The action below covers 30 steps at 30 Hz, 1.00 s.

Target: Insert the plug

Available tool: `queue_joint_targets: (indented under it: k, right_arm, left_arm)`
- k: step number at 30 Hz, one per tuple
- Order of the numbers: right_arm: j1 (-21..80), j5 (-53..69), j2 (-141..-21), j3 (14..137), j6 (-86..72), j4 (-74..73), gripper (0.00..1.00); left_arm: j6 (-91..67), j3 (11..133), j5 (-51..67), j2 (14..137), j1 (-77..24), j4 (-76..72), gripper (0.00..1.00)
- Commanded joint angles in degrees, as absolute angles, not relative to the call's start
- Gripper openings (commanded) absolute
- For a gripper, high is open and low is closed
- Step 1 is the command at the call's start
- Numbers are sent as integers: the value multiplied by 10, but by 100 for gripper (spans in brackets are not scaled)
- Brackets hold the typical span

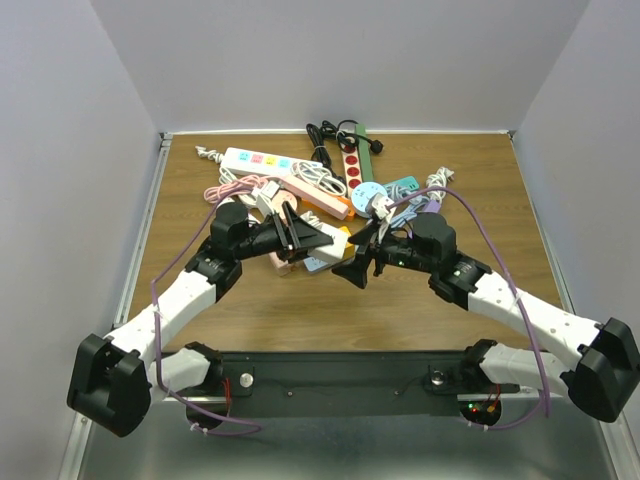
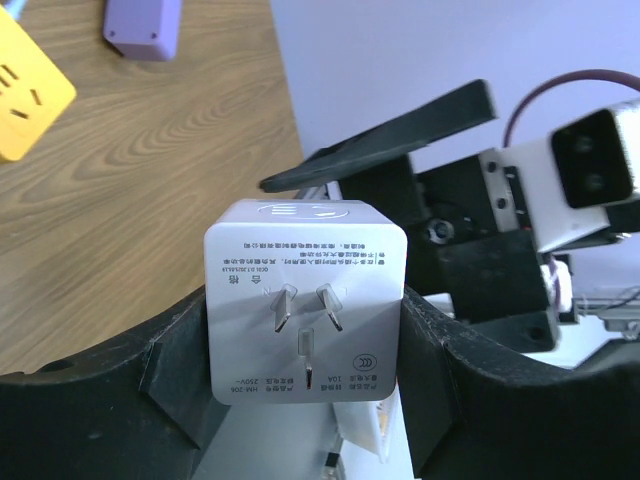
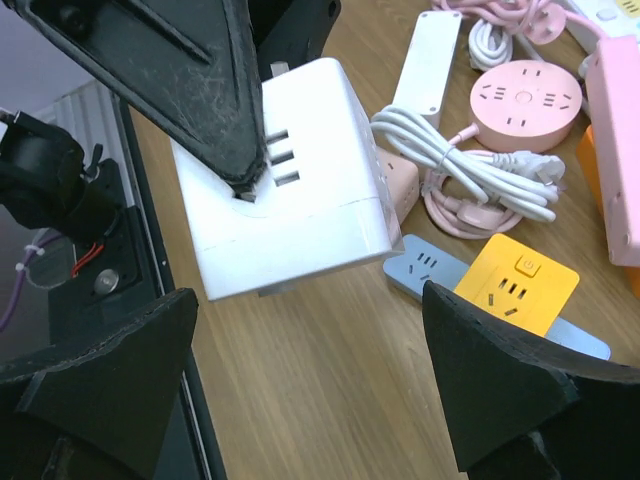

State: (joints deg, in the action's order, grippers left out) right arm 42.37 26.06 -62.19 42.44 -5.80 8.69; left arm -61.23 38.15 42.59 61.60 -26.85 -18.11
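- My left claw clamps the white cube adapter by its sides, between my two arms; its prongs face my own wrist.
- My right claw gapes empty just beside it.
- Plug not yet in: I must next pass the adapter to my right claw.

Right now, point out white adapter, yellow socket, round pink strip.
white adapter [image 2: 305,300]: left wrist view, pronged face.
yellow socket [image 3: 517,285]: right wrist view, top face.
round pink strip [image 3: 526,100]: right wrist view, socket face.
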Motion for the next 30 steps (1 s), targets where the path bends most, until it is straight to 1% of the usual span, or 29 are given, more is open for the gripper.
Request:
queue_joint_targets:
  k: [1, 16, 18, 19, 24, 26, 29, 30]
  right_arm:
    - [424, 276, -615, 425, -60, 151, 98]
    - [424, 298, -658, 432, -51, 254, 98]
    - [424, 301, -667, 440, -46, 256, 96]
    - [425, 306, -675, 445, -43, 258, 92]
    - [425, 314, -674, 437, -54, 294, 91]
    - [428, 314, -669, 435, -55, 302, 86]
    - [427, 313, -661, 431, -57, 315, 72]
    - [427, 314, -659, 431, -59, 318, 63]
  left_arm:
    - [-665, 370, 467, 594, -264, -273, 0]
    - [-727, 343, 490, 580, -264, -338, 0]
    - [-738, 334, 495, 581, -264, -363, 0]
    - [-744, 332, 500, 583, -264, -370, 0]
    - [-758, 318, 508, 584, -264, -392, 0]
    - [-769, 311, 512, 584, -264, -412, 0]
    - [-780, 302, 515, 584, -264, -426, 0]
    - [-786, 299, 519, 584, -264, -435, 0]
